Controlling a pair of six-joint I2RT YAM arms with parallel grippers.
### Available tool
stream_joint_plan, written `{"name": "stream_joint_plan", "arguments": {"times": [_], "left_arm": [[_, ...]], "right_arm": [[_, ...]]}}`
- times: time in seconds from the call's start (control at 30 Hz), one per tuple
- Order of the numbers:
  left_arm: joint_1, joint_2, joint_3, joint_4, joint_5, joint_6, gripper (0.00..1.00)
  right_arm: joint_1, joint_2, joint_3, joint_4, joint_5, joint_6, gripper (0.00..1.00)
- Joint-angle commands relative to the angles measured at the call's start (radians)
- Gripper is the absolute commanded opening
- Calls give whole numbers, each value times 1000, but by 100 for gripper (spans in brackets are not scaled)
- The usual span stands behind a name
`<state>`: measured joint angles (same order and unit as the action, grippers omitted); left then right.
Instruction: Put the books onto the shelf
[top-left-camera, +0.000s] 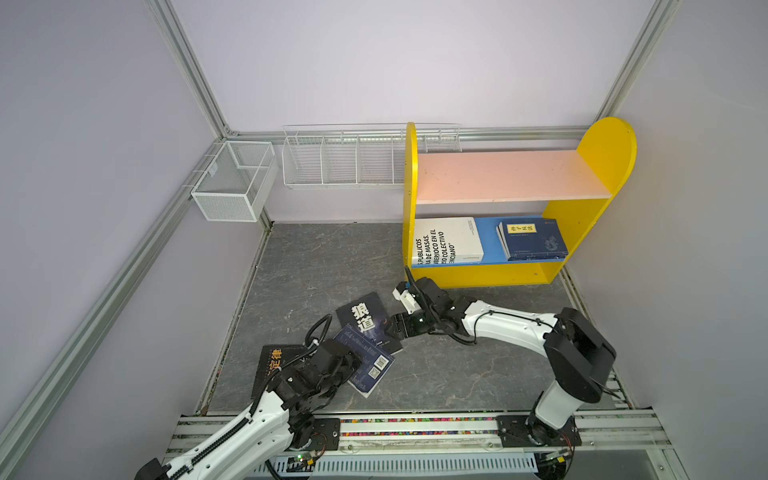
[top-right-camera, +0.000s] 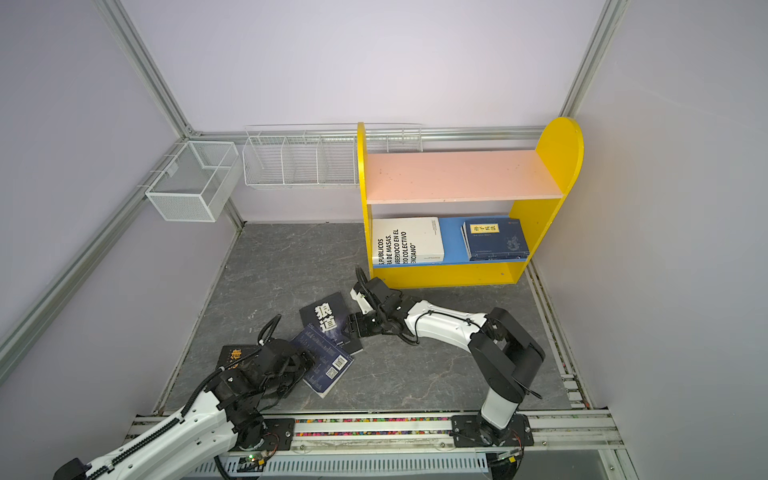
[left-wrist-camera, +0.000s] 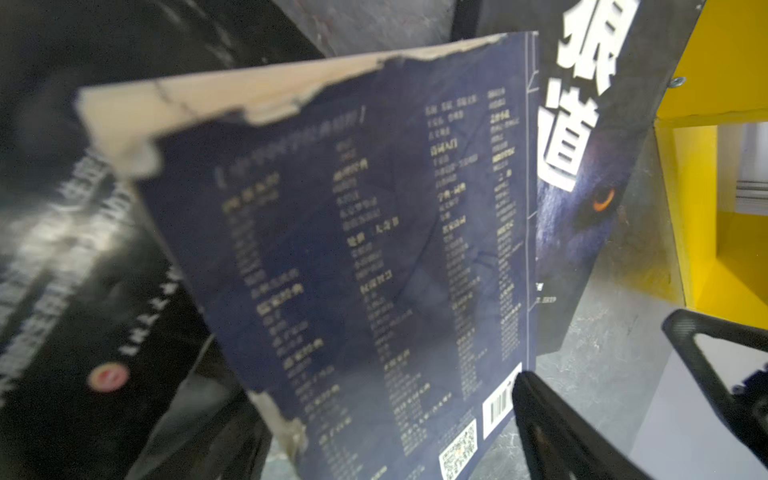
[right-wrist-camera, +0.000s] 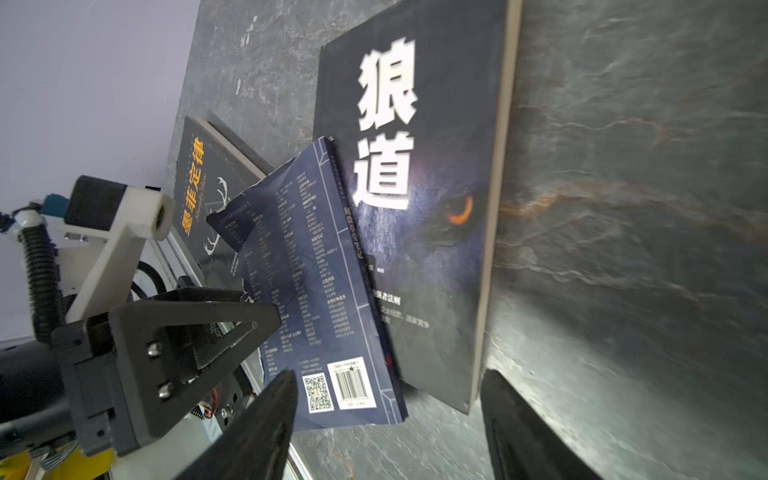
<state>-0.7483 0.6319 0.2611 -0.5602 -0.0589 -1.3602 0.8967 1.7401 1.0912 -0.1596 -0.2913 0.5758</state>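
Three books lie mid-floor toward 7 o'clock: navy book (top-left-camera: 370, 361) overlapping wolf-cover book (top-left-camera: 361, 311), plus orange-titled book (top-left-camera: 272, 358). My right gripper (right-wrist-camera: 388, 374) straddles their near corners, jaws apart, unclamped; left gripper (left-wrist-camera: 594, 349) gapes, empty. Shelf (top-left-camera: 606, 158), 1 o'clock: one white book (top-left-camera: 449, 241), one navy stack (top-left-camera: 534, 239); floor (top-left-camera: 457, 374) before it open.

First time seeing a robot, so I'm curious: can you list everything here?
shelf: one, yellow sides, pink board above blue board, back right.
white book: one, blue board's left.
navy stack: seemingly two, blue board's right.
white-titled black book: one, floor centre.
orange-titled black book: one, floor left.
navy floor book: one, overlapping white-titled black book.
wire baskets: two, white, walls.
left pincer: black, open, beside navy floor book.
right pincer: black, open, around two books' corners.
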Motion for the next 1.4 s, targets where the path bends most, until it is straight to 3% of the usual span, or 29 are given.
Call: {"name": "stream_joint_plan", "arguments": {"times": [0.0,0.23,0.43,0.67,0.93,1.1,1.27,1.37], "left_arm": [[-4,-17,-52,41,-7,-38,89],[-5,-98,-122,126,-39,-43,89],[-5,-127,-170,225,-57,-37,89],[-4,-62,-182,276,-59,-42,88],[-4,-23,-176,310,-67,-39,88],[-5,-36,-171,311,-70,-33,88],[-5,-58,-172,297,-76,-33,88],[-5,-74,-172,286,-80,-33,88]], "right_arm": [[20,64,32,44,-44,26,71],[36,206,72,37,-69,64,63],[36,257,56,138,-192,112,61],[28,222,9,380,-379,222,54],[-4,181,-72,708,-492,422,49],[3,248,-80,885,-519,545,49],[1,324,-116,1204,-520,728,46],[-2,331,-135,1206,-483,719,46]]}}
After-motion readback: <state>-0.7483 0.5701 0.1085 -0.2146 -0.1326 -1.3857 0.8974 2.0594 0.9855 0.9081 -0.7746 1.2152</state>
